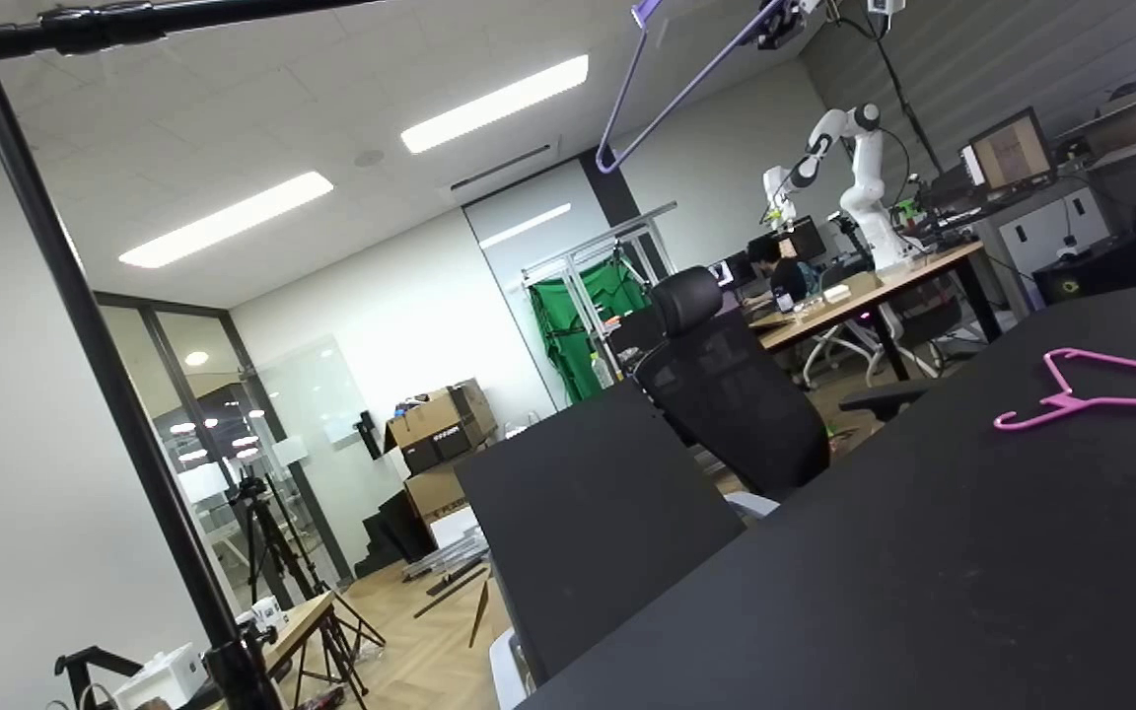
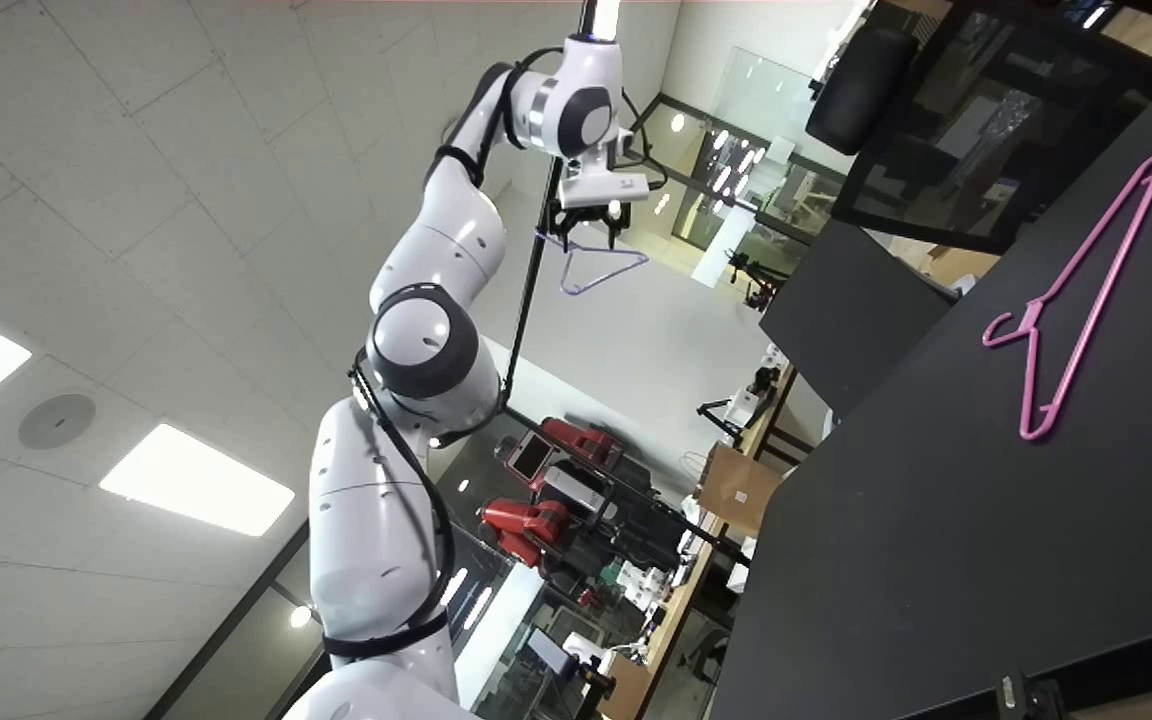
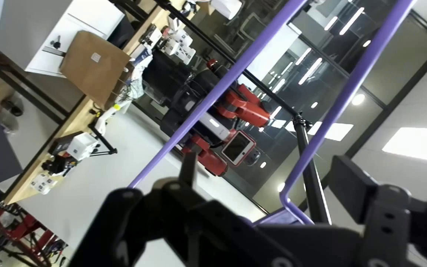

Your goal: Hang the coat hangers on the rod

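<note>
One triangular lavender plastic hanger (image 3: 219, 89), at the wide-spread black gripper (image 2: 588, 246), seems hung; one triangular pink plastic hanger (image 2: 1033, 314), well below it, is left.

The rounded white arm (image 2: 448, 255) has dark-grey joint rings (image 2: 462, 355) and a black strapped-on cable (image 2: 446, 535). Its black gripper (image 2: 588, 246) shows round holes (image 3: 387, 211).

I have the table (image 2: 936, 560) on my feed in both exterior views, its black top flat and marked with a few faint specks. Lying flat on it I see 1 pink hanger (image 2: 1033, 314), set near an edge, with the hook turned toward that edge and the long bar facing inward. In an exterior view the frame crops the hanger (image 1: 1064, 401), leaving me hook, neck and part of the body.
</note>
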`<action>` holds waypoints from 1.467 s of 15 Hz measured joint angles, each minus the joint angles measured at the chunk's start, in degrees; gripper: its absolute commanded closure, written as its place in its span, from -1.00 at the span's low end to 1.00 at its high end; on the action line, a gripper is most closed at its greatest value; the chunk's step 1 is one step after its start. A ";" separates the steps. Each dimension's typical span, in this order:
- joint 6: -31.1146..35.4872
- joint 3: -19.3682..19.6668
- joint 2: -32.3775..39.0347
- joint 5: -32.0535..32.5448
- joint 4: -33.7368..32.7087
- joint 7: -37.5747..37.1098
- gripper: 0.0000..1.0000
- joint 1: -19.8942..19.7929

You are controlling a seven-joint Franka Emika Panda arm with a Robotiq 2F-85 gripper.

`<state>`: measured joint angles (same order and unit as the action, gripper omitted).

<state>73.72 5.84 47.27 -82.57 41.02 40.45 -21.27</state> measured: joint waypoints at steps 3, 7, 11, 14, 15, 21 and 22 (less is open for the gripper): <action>-0.01 3.65 -1.96 4.52 -1.38 0.08 -1.00 -0.70; 3.00 7.79 -2.61 9.62 -1.87 0.77 -1.00 -1.03; 9.45 12.16 -0.76 16.97 -1.87 4.09 -1.00 0.10; 15.06 15.25 1.40 22.76 -1.66 5.27 -1.00 1.88; 16.57 16.28 2.14 24.63 -1.41 5.30 -1.00 2.63; 18.14 17.75 4.07 27.25 0.05 5.77 -1.00 3.97; 18.14 17.75 3.98 27.25 0.04 5.77 -1.00 3.96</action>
<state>91.86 23.59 51.24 -55.32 41.06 46.22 -17.31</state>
